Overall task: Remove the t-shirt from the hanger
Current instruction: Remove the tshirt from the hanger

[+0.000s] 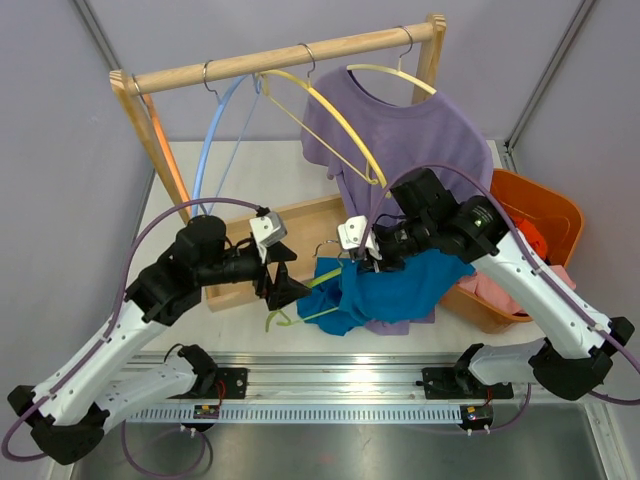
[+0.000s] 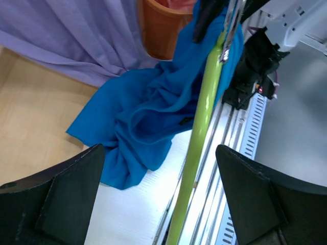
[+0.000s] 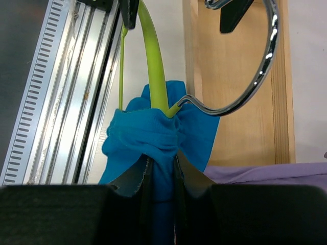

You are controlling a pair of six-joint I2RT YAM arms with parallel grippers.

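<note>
A blue t-shirt hangs bunched on a green hanger low over the table's front. My right gripper is shut on the shirt's gathered neck fabric, just below where the green hanger meets its chrome hook. My left gripper stands open at the hanger's left end. In the left wrist view the green hanger arm runs between the wide-apart fingers without touching them, and the t-shirt lies crumpled just beyond.
A wooden rack carries a purple t-shirt on a yellow hanger, plus a bare blue hanger. An orange basket with clothes sits at the right. The rack's wooden base and a metal rail lie nearby.
</note>
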